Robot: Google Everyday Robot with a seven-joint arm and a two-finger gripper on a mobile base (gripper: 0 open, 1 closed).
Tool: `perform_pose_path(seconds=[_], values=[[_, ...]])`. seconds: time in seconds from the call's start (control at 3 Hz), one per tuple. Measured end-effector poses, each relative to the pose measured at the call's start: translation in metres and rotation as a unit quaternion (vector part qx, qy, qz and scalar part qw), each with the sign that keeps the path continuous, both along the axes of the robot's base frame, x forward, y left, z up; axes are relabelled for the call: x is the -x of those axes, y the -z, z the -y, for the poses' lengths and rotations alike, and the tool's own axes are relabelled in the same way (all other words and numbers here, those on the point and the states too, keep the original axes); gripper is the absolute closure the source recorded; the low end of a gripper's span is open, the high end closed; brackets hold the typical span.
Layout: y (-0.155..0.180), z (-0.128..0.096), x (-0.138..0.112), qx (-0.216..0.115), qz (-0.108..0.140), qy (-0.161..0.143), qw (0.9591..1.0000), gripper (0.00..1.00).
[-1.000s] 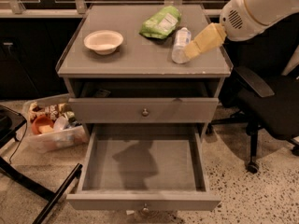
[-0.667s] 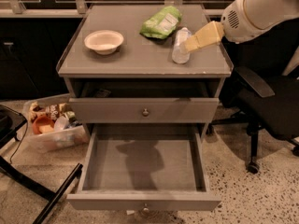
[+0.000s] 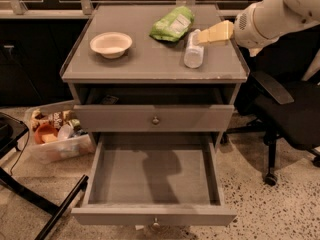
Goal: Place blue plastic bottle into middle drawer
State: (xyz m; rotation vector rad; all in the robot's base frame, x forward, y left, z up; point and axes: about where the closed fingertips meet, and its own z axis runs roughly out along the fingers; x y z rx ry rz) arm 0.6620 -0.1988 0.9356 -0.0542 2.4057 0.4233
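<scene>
Though the tool's grip cannot be told, the blue plastic bottle lies just beside it

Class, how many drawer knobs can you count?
2: upper knob on the closed drawer front, lower knob on the open middle drawer. The tool is by the blue plastic bottle.

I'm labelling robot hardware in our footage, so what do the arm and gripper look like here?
The arm is a thick, smooth, white rounded casing ending in a bulbous wrist with a small dotted grille patch. The gripper, over the right rear of the cabinet top beside the blue plastic bottle, is a pale cream-yellow tapered wedge. No cables or readable markings show.
</scene>
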Motion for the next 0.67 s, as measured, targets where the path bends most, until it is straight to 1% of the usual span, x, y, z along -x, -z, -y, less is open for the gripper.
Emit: perform_pose_path(seconds=[0.33, 0.67], values=[[0.011, 0.008, -0.020, -0.023, -0.005, 0.055, 0.9982, 0.00], [0.019, 0.012, -0.038, -0.029, -0.011, 0.090, 0.9955, 0.00]])
